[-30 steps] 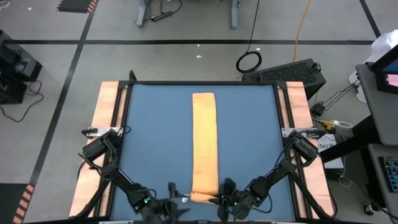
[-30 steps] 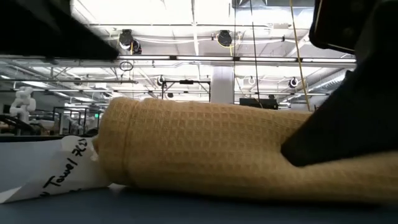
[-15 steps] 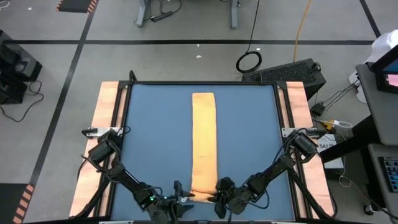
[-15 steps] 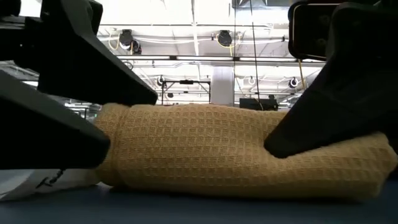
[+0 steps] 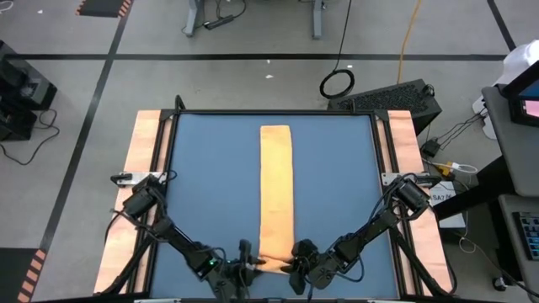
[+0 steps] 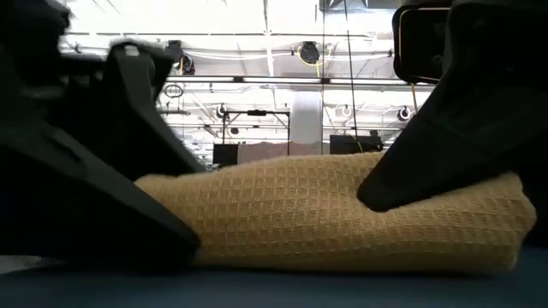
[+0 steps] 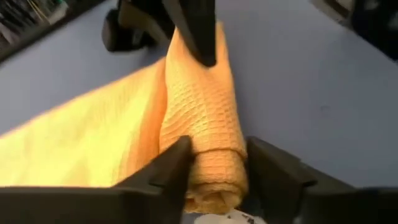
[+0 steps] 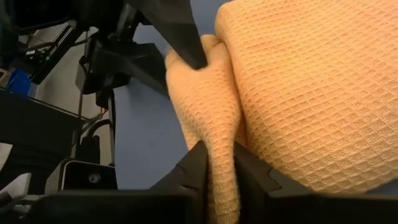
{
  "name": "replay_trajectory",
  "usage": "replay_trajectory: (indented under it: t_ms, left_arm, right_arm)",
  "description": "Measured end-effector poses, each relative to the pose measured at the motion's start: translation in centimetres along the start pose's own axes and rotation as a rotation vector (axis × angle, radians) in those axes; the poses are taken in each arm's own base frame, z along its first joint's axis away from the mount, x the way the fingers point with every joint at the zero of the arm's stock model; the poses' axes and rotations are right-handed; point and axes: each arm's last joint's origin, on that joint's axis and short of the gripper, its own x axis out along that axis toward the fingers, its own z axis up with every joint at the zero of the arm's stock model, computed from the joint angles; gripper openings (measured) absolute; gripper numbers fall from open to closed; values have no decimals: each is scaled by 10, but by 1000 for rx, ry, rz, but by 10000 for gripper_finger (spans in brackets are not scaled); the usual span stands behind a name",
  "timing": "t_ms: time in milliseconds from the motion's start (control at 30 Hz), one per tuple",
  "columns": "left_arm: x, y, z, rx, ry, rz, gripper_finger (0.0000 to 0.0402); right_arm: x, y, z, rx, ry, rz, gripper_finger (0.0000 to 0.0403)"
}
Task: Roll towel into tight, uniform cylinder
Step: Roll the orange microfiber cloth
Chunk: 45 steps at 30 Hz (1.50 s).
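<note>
The orange-yellow towel (image 5: pixel 275 185) lies as a long narrow strip on the blue mat, running from far to near. Its near end is wound into a short roll (image 6: pixel 342 222) that rests on the mat. My left gripper (image 5: pixel 250 263) is at the roll's left end and is closing on it (image 7: pixel 214 155). My right gripper (image 5: pixel 295 263) is at the roll's right end, shut on it (image 8: pixel 217 165). In the low view both grippers flank the roll as dark shapes. The white tag is partly hidden. My left gripper has the roll's left end (image 7: pixel 214 171) between its two fingers, one on each side of the roll. The fingers come slanting down from the table's near left and lie along the roll. The roll lies on the mat. My right gripper pinches the roll's right end (image 8: pixel 219 143) between its two fingers, squeezing the cloth narrow there. It comes slanting down from the table's near right. One finger (image 6: pixel 411 171) lies over the top of the roll, which rests on the mat.
The blue mat (image 5: pixel 210 185) is bordered by wooden side boards (image 5: pixel 143 168) left and right. Bare mat lies on both sides of the strip. Beyond the far edge are floor, cables and a dark case (image 5: pixel 396 97).
My left gripper has moved toward the table's right and down onto the roll's left end, rolled its wrist, and started closing on that end, covering part of the white tag. My right gripper has turned a little while keeping its hold on the right end.
</note>
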Motion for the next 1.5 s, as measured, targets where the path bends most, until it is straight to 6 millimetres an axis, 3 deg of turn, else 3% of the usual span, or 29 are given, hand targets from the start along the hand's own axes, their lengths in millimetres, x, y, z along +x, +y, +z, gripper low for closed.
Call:
replay_trajectory:
  t_ms: [133,233,400,600,767,1033,1233,1500]
  left_arm:
    - [4,5,-4,-97,55,-27,74]
    - [3,5,-6,-134,80,-32,29]
    - [1,6,-4,-200,85,-45,31]
    - [-2,15,6,-297,93,-106,44]
    - [8,29,9,-392,127,-203,46]
    - [27,55,11,-550,186,-342,48]
    - [32,64,11,-654,228,-382,49]
    - [31,66,12,-669,225,-374,50]
  right_arm:
    - [-2,1,1,-11,2,-1,76]
    - [-6,3,6,-122,11,-15,100]
    - [-28,23,14,-372,-12,45,138]
    - [-51,40,-3,-794,-90,71,184]
    - [-48,33,-26,-923,-107,15,236]
    - [-33,18,-38,-1030,-170,-98,325]
    - [-23,10,-44,-1061,-160,-113,311]
    - [-14,3,-51,-1012,-189,-109,243]
